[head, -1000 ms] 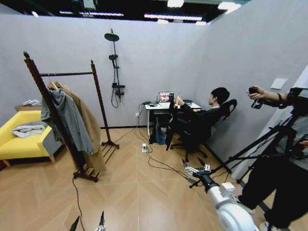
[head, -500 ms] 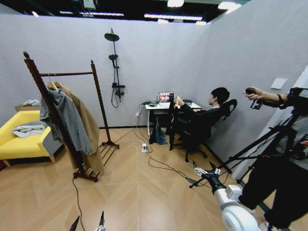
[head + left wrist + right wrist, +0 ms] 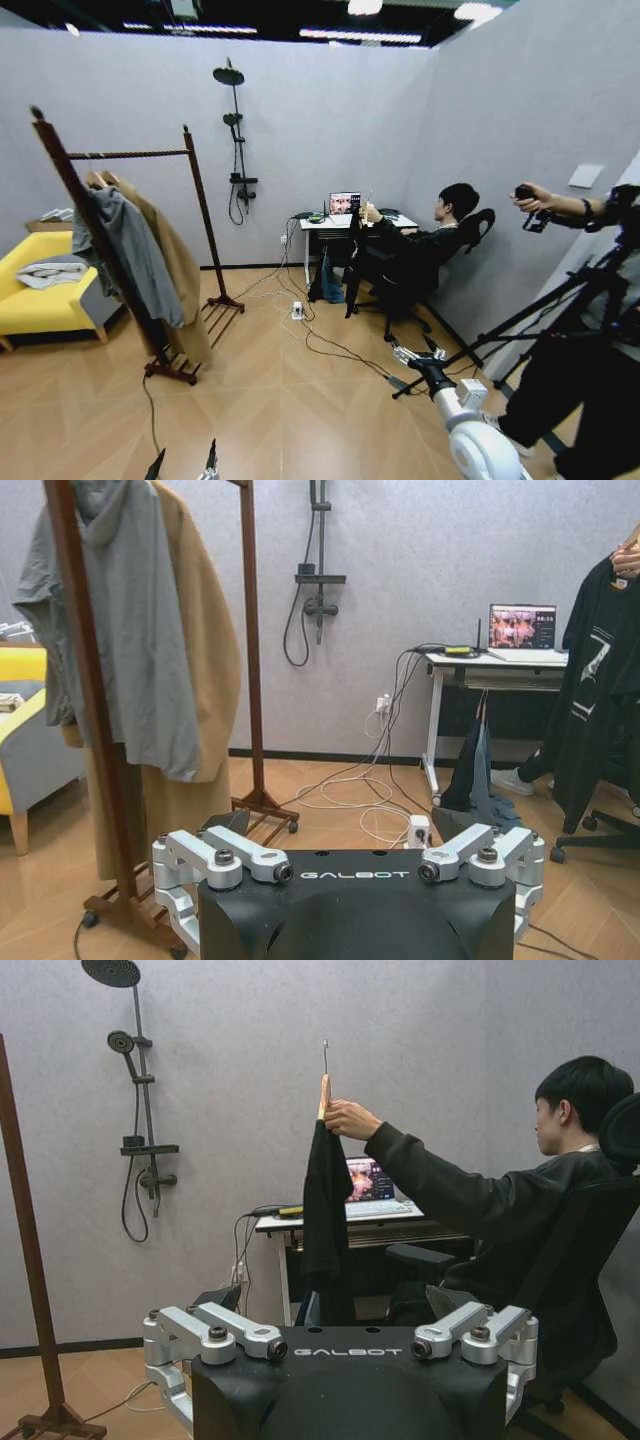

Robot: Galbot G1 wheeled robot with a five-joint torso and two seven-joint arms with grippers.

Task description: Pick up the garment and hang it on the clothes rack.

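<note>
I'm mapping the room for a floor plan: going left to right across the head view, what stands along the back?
Yellow sofa → clothes rack → shower fixture → desk → garment → seated person → tripod.

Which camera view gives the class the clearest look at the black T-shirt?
The left wrist view: the T-shirt faces it, so the white print shows. The right wrist view sees it edge-on, held up on its hanger by a seated person's hand. In the head view it is far off.
</note>
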